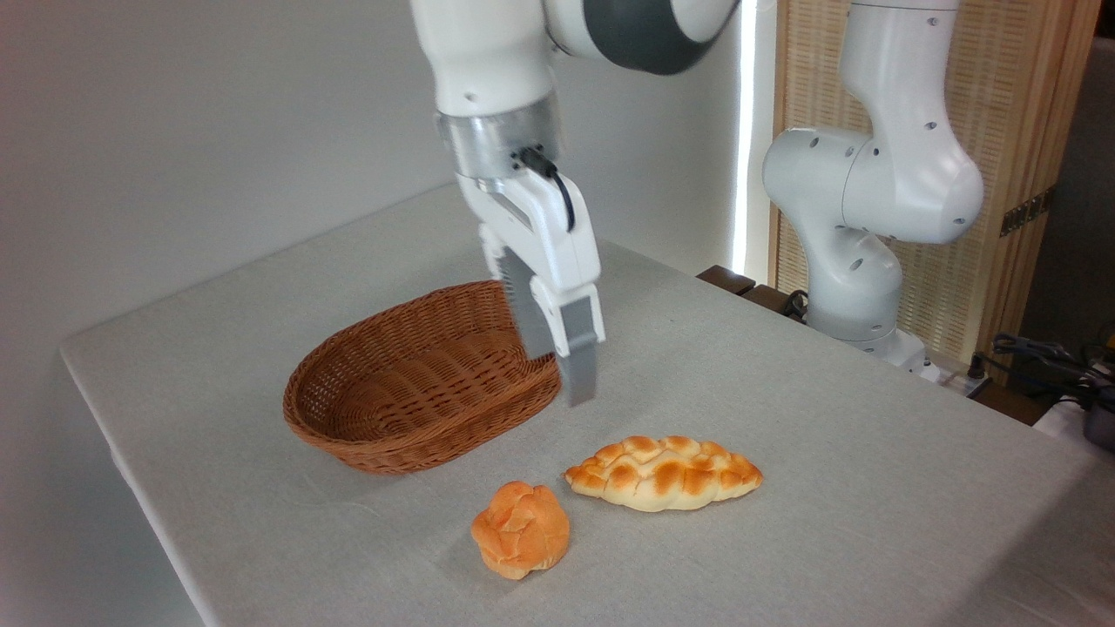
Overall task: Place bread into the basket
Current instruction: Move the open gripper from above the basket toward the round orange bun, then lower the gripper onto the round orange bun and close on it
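The gripper [557, 370] is hanging in the air above the table [827, 453], just over the right end of the basket [418, 383], holding nothing; its fingers are standing wide open. The bun [521, 529] is lying below it, nearer the camera, beside the braided loaf [664, 471].

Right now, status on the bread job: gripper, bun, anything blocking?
Gripper empty, hovering at basket right rim; fully open. Bun on table, front, untouched. Braided loaf beside bun, not blocking.
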Tool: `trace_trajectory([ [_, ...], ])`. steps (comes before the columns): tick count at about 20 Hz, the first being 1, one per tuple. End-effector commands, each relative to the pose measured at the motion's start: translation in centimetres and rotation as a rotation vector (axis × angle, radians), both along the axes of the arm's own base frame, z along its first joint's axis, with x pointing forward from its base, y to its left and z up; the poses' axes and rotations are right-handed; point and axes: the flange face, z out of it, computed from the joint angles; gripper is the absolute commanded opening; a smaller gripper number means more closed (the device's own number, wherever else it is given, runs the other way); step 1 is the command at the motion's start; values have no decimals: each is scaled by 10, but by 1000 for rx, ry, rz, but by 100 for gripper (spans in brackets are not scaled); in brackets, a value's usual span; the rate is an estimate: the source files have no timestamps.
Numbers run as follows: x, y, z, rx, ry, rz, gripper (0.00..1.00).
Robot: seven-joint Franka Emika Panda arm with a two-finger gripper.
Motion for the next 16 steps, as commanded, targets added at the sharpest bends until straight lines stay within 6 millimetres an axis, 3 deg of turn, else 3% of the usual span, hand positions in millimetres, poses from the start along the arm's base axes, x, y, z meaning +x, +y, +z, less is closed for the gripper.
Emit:
trace_trajectory([
  [1, -14, 14, -13, 0, -5, -131, 100],
  [4, -3, 30, -32, 1, -98, -108, 100],
  [7, 11, 33, -49, 6, -176, -109, 100],
  [16, 46, 11, -101, 32, -232, -189, 100],
])
